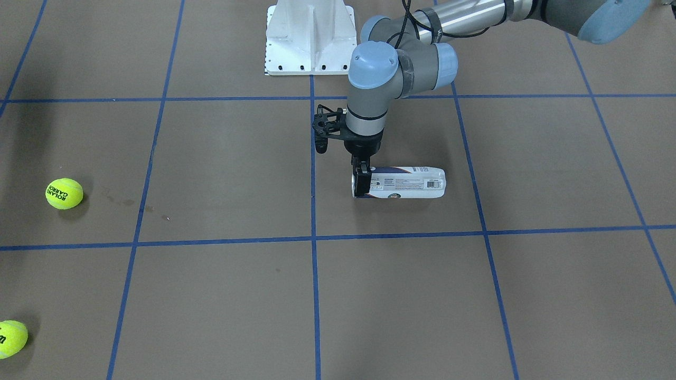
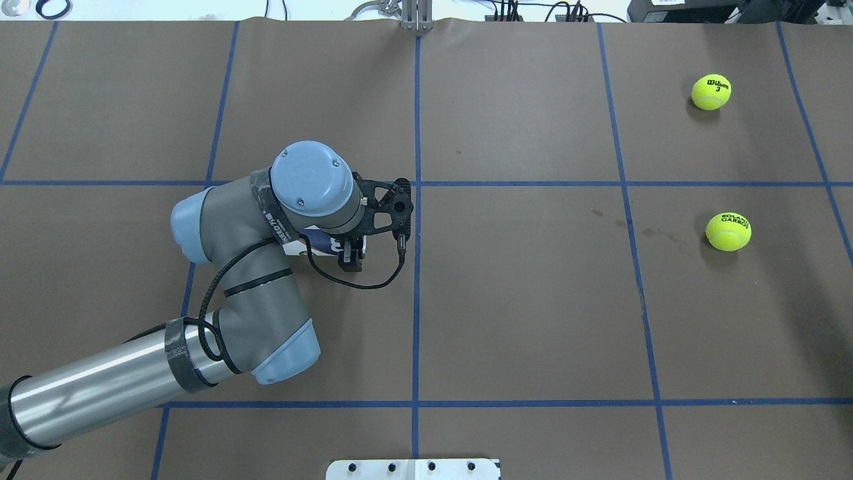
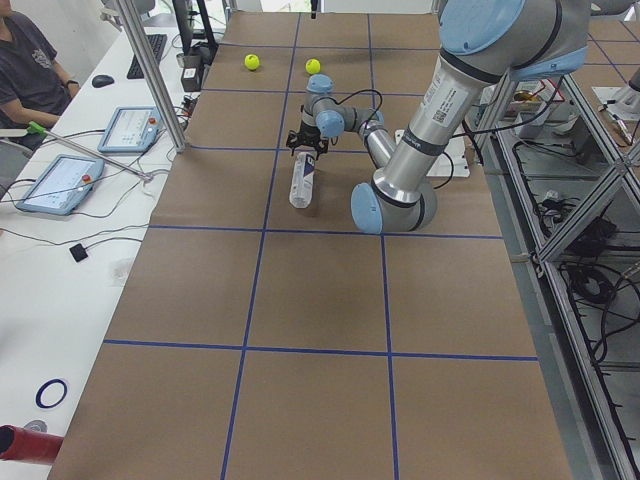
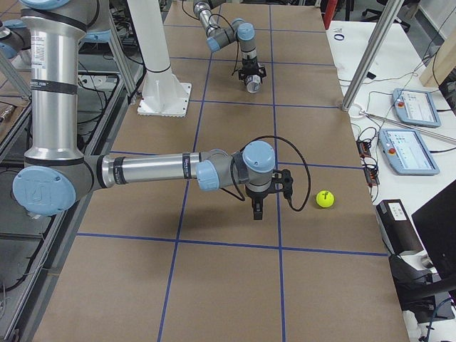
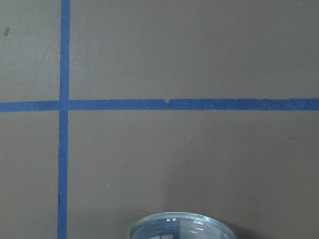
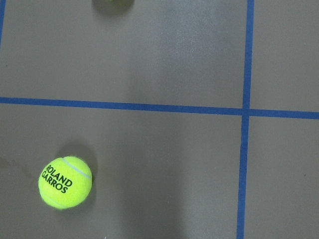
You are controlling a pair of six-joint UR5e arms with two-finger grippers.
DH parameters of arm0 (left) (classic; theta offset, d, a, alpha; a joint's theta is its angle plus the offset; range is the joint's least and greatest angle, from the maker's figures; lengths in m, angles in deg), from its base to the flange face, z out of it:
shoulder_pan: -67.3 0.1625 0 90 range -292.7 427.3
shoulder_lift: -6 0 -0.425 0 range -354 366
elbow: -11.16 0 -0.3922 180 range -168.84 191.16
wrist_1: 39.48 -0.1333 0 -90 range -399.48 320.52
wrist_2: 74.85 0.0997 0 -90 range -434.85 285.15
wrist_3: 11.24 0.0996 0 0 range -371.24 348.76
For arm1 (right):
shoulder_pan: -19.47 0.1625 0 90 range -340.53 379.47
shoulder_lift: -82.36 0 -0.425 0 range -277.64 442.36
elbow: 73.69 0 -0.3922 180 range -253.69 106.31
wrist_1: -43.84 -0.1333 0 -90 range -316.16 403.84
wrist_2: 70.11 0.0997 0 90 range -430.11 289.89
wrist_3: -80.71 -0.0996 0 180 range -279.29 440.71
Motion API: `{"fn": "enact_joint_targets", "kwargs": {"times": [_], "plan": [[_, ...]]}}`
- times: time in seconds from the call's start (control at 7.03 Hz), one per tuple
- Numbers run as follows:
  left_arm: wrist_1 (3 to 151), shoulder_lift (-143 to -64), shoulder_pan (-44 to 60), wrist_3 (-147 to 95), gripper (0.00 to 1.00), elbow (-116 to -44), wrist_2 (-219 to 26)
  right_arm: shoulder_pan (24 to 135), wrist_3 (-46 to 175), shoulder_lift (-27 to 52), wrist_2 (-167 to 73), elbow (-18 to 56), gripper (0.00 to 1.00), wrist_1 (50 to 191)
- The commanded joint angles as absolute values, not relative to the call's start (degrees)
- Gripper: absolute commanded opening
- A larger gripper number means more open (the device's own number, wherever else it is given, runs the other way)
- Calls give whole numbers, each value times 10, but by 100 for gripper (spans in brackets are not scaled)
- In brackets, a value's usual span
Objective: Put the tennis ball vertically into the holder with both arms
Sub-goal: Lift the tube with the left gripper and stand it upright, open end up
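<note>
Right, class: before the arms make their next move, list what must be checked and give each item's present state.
1. Holder upright: not ok, it lies on its side.
2. Left gripper astride the holder's end: ok.
3. Left grip closed firmly: cannot tell.
4. Roland Garros ball free on the table, in the right wrist view: ok.
5. Right gripper open: cannot tell.

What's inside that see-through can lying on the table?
Through the clear parts of the holder, no yellow ball shows. Its label covers the middle, hiding what is there.
</note>
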State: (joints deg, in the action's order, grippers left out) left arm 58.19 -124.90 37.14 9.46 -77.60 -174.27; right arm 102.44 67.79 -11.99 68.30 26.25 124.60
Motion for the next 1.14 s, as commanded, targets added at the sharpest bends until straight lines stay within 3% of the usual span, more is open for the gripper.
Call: {"fn": "enact_joint_targets", "kwargs": {"times": [0.0,0.71,1.0], "plan": [[584,-1259,374,94,99,-762,-1740,1024,678,-120,683,262,99,1246],[585,-1259,376,95,99,-752,-1741,1024,678,-120,683,262,100,1246],[584,-1260,376,94,78,-752,-1741,1024,678,-120,683,262,100,1246]]}}
